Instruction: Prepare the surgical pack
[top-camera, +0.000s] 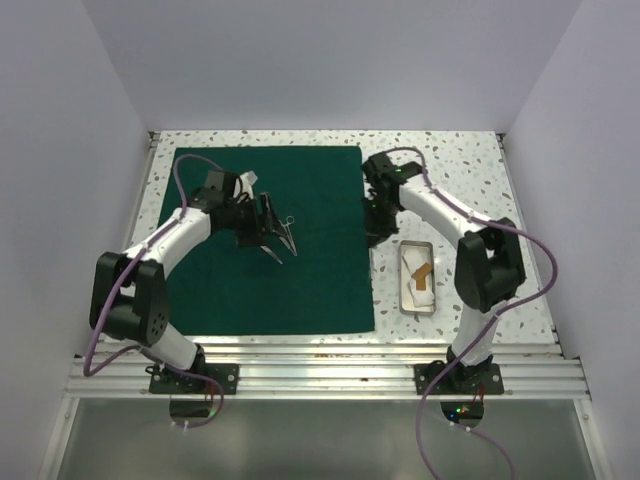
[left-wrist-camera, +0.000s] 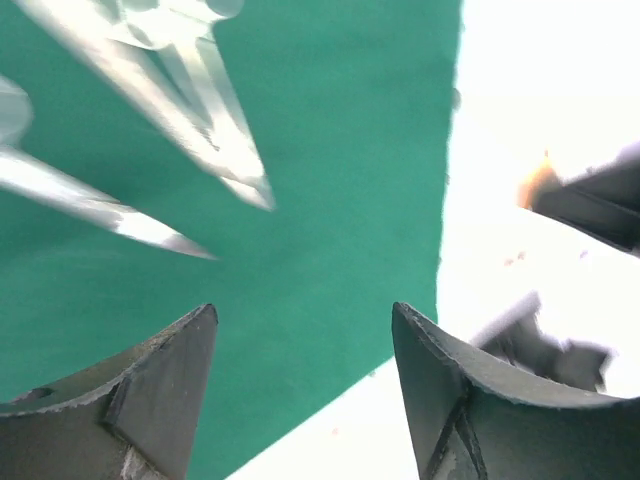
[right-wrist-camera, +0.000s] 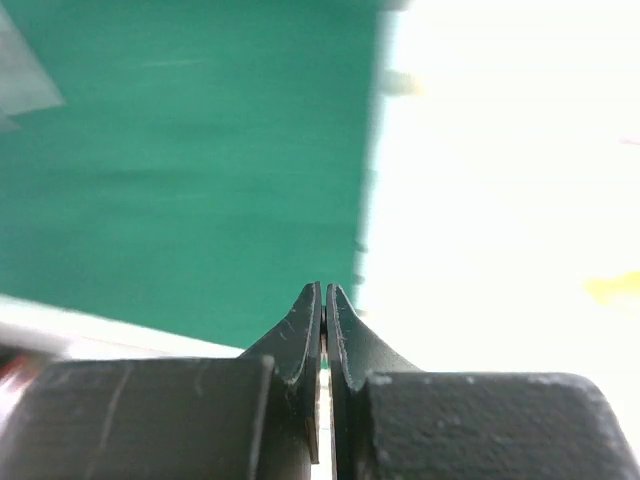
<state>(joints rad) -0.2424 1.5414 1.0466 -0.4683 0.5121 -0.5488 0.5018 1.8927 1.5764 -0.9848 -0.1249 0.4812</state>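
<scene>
Green drape (top-camera: 300, 290) lies flat on your desk (top-camera: 450, 160); your left hand (left-wrist-camera: 305, 320) gapes wide above it, right hand (right-wrist-camera: 325, 295) pinched closed.

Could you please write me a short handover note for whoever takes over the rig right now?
The left gripper is open over the metal instruments lying on the drape.
The right gripper is shut at the drape's right edge; grip on cloth unclear.
Drape spread flat; tray on the table to its right, small items inside.
Left, probably: tray onto the drape, then folding.
</scene>
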